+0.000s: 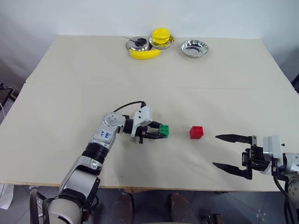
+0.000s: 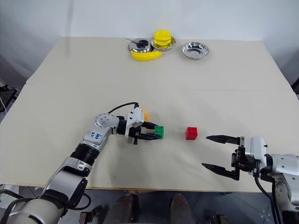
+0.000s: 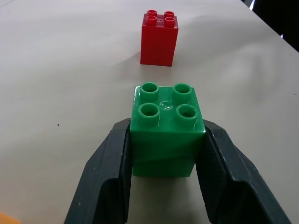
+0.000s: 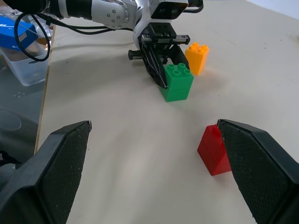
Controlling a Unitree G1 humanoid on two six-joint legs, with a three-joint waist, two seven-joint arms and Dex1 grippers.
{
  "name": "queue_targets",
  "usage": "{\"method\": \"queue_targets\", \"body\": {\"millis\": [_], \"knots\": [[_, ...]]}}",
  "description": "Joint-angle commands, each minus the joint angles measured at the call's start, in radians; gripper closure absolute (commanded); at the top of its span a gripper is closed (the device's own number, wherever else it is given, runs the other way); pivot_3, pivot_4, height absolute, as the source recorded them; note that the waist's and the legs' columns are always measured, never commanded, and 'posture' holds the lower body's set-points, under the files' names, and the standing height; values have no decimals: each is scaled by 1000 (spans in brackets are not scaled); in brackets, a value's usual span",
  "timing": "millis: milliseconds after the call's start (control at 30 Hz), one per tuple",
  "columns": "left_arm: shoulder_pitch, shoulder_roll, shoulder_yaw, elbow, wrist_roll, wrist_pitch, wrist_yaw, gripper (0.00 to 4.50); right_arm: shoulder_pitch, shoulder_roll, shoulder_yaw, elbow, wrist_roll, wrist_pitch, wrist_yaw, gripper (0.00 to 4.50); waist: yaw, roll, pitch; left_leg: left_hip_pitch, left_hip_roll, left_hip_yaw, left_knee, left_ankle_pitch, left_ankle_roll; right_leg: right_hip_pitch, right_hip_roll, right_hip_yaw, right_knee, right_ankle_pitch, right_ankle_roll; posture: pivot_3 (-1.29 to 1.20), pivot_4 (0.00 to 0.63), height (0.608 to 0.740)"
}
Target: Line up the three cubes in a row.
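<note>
While the left hand grips the green cube near the red cube, the orange cube waits behind; no row yet. The right hand is released.

Bare desk lies open on all sides of the middle cluster; the bowls, banana and round yellow toy sit well apart at the far edge. Clear strip between green cube, clamped in the left gripper, and red cube. Orange-yellow cube stands just behind the left gripper, seemingly not touching; right gripper, jaws wide, hangs near the red cube with free desk between.
</note>
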Motion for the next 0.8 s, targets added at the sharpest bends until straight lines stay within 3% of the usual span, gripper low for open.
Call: {"method": "queue_targets", "body": {"millis": [33,267,300,467,633,800], "knots": [[-12,-9,11,-1,-7,-15,-12,2273,-2,7,-21,-14,21,-11,7,0,0,0,0,0,0,0,0,0,0,0,0,0,0,0,0,0,150,740],[59,28,61,-136,-69,24,-37,182,-12,12,-10,-7,20,-6,12,0,-3,0,0,0,0,0,0,0,0,0,0,0,0,0,0,0,150,740],[85,44,74,-175,-86,41,-42,43,-15,13,-8,-5,20,-5,12,0,-4,0,0,0,0,0,0,0,0,0,0,0,0,0,0,0,150,740],[249,154,147,-402,-201,123,-91,43,-30,23,6,10,21,4,18,0,-7,0,0,0,1,0,0,0,0,-1,1,0,1,0,0,0,150,740],[390,248,239,-505,-242,141,-55,43,-76,47,3,33,24,5,-14,0,-2,0,0,1,2,-1,1,-1,1,2,0,0,0,0,0,0,150,740],[666,295,527,-590,-318,144,126,43,-138,92,-33,68,44,-21,-54,0,-11,0,0,2,2,-1,1,-4,5,2,0,0,0,0,0,0,150,740]]}}
